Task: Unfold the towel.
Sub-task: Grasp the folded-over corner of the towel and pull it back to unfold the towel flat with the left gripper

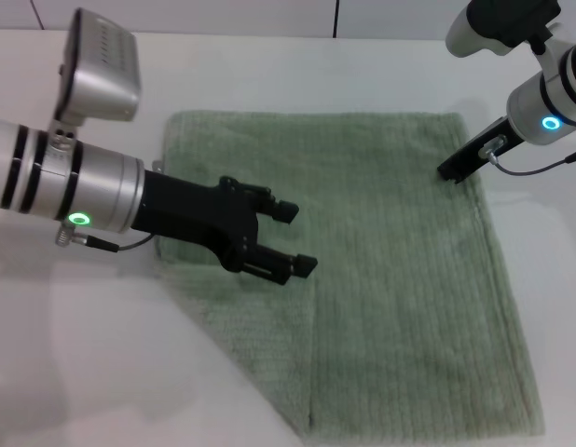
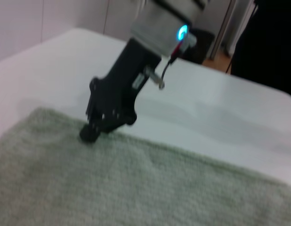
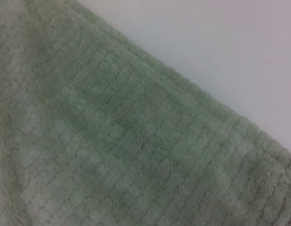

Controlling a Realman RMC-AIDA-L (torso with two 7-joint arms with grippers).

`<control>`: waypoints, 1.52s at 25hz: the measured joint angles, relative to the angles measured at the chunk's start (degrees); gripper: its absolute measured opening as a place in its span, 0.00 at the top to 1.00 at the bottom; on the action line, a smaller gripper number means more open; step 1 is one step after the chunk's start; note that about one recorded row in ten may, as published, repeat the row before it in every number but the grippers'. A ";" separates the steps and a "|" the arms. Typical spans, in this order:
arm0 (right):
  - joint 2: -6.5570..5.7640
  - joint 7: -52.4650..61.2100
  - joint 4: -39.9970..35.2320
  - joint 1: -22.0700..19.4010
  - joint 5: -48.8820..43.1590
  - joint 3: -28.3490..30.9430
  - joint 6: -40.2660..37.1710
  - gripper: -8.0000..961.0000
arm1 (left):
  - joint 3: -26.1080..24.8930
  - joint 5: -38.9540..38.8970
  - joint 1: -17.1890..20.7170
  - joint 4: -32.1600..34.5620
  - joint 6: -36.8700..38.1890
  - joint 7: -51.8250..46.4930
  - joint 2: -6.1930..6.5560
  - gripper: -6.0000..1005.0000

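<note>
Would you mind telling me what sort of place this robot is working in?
Probably a lab or test room rather than a home: a plain white table holding only the towel, pale bare walls, and what looks like dark equipment at the room's far edge in the left wrist view.

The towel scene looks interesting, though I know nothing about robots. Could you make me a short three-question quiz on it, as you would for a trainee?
1. True or false: the towel lies fully flat in a single layer.
2. Multiple choice: where is the right gripper?
A) at the towel's far right edge
B) in the towel's middle
C) off the table
3. Fill in: the left gripper hovers over the towel's left part with its jaws ____.

Key
1. False: a corner is folded over on the near left, leaving a diagonal edge.
2. A: it is down at the far right corner, apparently touching the cloth.
3. Open, holding nothing.
</note>
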 joint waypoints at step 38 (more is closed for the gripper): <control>0.01 -0.09 0.00 0.18 -0.09 -0.35 -0.13 0.99 | 15.67 -0.10 -1.54 -5.50 -13.59 -2.01 -0.34 0.38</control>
